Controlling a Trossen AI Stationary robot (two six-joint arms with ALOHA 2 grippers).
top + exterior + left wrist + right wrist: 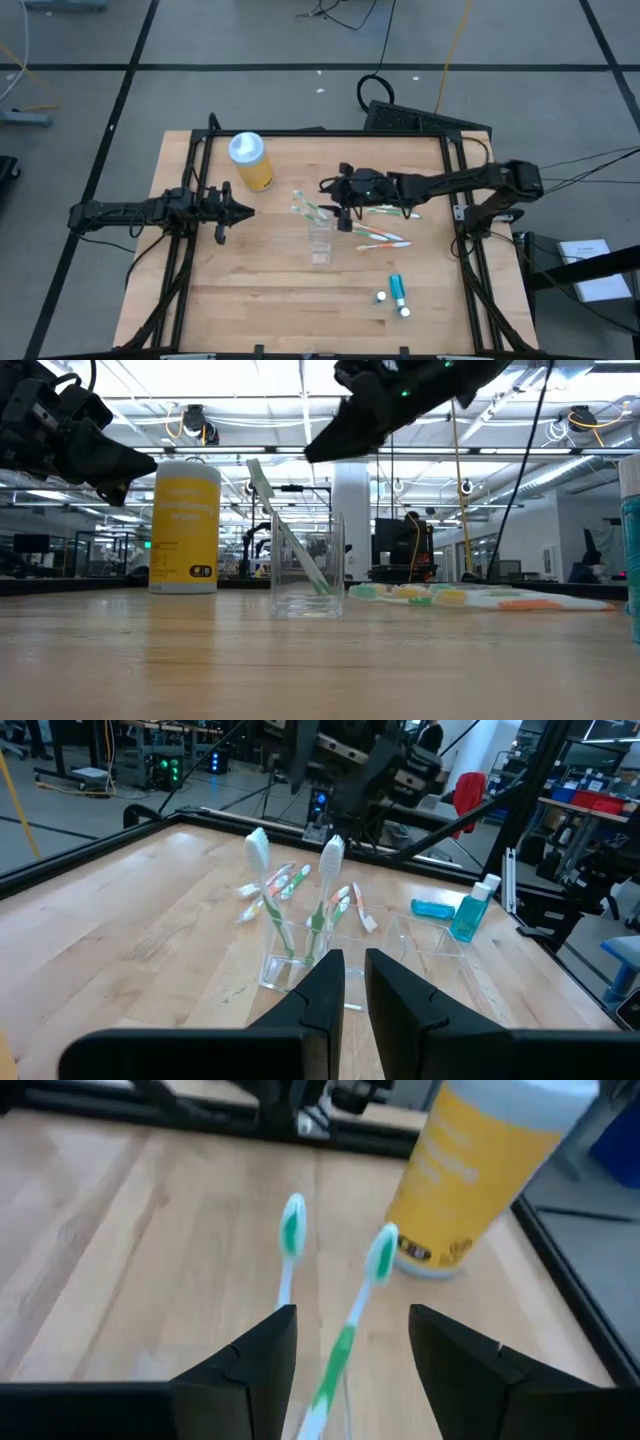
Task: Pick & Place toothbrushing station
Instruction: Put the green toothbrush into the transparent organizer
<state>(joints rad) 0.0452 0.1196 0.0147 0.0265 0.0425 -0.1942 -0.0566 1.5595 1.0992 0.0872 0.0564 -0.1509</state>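
A clear plastic cup (320, 243) stands upright mid-table. Two green-and-white toothbrushes (291, 1230) (380, 1255) stand in it, handles down, and lean against its rim toward the far left. My right gripper (343, 210) hangs open above the cup's far side. In the right wrist view its fingers stand on either side of the brush handles without touching them. More toothbrushes (385, 238) lie flat on the table right of the cup. Teal white-capped tubes (397, 288) sit toward the near right. My left gripper (235, 210) waits at the table's left, shut, pointing level toward the cup.
A yellow bottle with a pale blue lid (250, 160) stands at the far left, behind the cup as the right wrist view looks. Dark frame rails (455, 170) run along the table's edges. Bare wood lies near the front edge (250, 310).
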